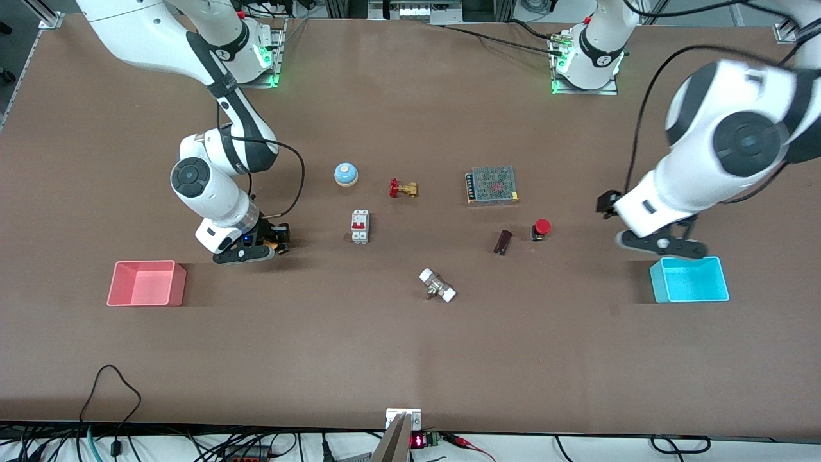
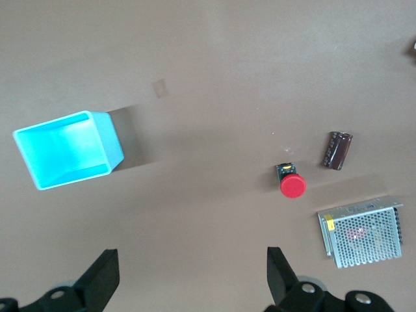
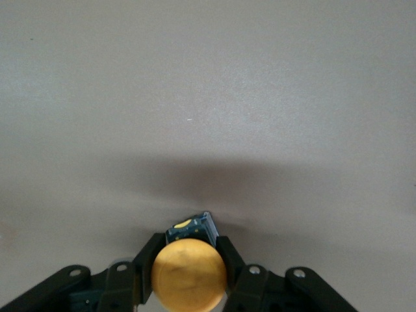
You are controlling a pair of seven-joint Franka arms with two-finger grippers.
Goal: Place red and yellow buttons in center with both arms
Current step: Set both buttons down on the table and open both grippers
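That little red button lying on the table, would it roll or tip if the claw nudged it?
The red button stands upright on its base, so tipping seems unlikely. Its round cap might let it roll in an arc if it tipped over, though the squarish black body probably checks that. It looks small and light, so a nudge would likely skid it along the smooth tabletop.

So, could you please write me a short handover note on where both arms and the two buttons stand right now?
Right hand: shut on the yellow button, low over the table beside the pink tray, toward the right arm's end.
Left hand: open and empty, up over the table beside the cyan tray.
Red button: lying on the table beside the dark capacitor, nearer the front camera than the mesh power supply, toward the left arm's end.
Done: yellow button gripped.
Left: carry yellow to the centre and release; red probably still needs moving inward.
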